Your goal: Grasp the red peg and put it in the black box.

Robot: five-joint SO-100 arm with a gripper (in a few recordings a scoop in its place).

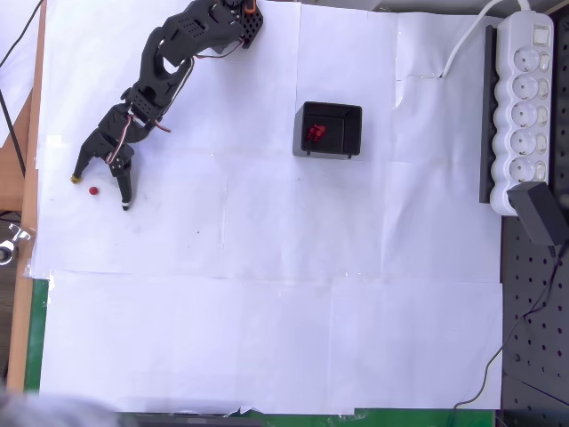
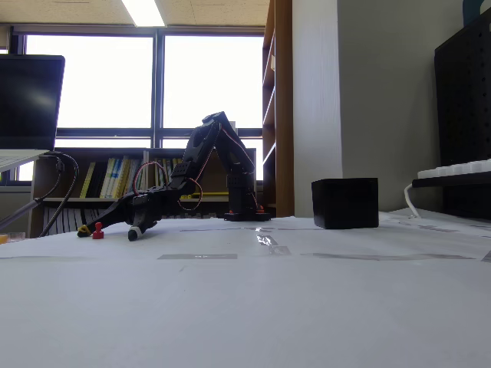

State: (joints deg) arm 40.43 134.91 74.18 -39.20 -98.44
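On the white-papered worktop (image 1: 267, 311) the black arm (image 1: 169, 62) stretches low toward the overhead view's left edge, well apart from the black box (image 1: 328, 130), which already holds a clump of red pegs (image 1: 316, 133). Its claw (image 1: 100, 192) gapes wide, empty, straddling the red peg (image 1: 93, 189). Approach looks finished; closing squarely on the peg seems next.

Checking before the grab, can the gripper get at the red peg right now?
Probably yes: the gripper is open and low, its fingertips either side of the red peg, with nothing between them on the white paper.
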